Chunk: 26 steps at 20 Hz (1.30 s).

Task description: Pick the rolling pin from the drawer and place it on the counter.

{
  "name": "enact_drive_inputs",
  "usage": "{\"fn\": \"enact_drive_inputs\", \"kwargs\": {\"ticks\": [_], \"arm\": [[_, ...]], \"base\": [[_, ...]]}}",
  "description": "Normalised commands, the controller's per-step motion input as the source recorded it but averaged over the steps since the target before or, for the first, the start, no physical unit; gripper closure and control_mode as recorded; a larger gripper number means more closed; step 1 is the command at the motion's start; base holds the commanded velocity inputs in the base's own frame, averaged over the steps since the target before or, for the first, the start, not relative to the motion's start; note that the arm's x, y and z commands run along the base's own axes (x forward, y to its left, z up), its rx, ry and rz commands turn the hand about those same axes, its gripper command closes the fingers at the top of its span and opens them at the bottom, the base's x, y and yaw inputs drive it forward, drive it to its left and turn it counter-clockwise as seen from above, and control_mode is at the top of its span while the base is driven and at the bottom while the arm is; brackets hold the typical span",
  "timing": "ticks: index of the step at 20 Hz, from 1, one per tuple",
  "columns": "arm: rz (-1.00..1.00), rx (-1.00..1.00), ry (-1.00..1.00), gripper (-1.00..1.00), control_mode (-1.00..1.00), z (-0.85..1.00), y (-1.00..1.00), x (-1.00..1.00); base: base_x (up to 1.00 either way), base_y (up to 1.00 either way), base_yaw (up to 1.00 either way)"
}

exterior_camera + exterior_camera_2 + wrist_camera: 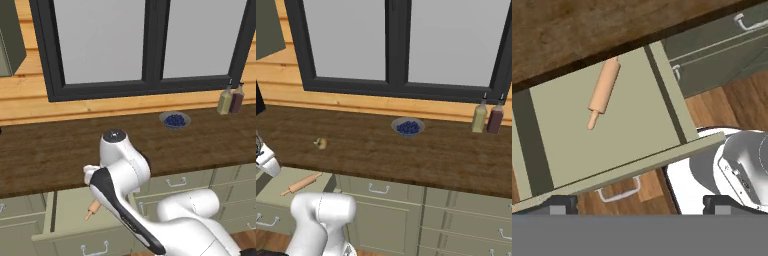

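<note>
The end effector [637,204] hangs released above the wide pale sage-green drawer [662,95]. Inside it lies the light tan wooden rolling pin [604,90], its long axis slanting toward the drawer's back under the dark wood-grain surface [572,30].

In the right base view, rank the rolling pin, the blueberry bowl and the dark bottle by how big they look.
1. rolling pin, longest, though nearest the camera.
2. dark bottle and blueberry bowl look about alike, so no ranking.
</note>
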Motion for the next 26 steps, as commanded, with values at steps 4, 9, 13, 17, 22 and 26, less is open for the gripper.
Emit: {"fn": "enact_drive_inputs", "kwargs": {"ticks": [4,9,13,17,22,26], "arm": [[0.2,0.0,0.32,-1.0,-1.0,-0.5,0.1,0.2],[0.14,-0.03,0.1,-1.0,-1.0,-0.48,0.23,0.08],[0.12,-0.08,0.0,-1.0,-1.0,-0.54,0.36,0.01],[0.04,-0.03,-0.03,-1.0,-1.0,-0.49,0.12,0.0],[0.01,0.0,0.0,-1.0,-1.0,-0.37,0.0,0.16],[0.0,0.0,0.0,-1.0,-1.0,-0.35,0.0,0.17]], "base": [[0.0,0.0,0.0],[0.0,0.0,0.0],[0.0,0.0,0.0],[0.0,0.0,0.0],[0.0,0.0,0.0],[0.0,0.0,0.0]]}}
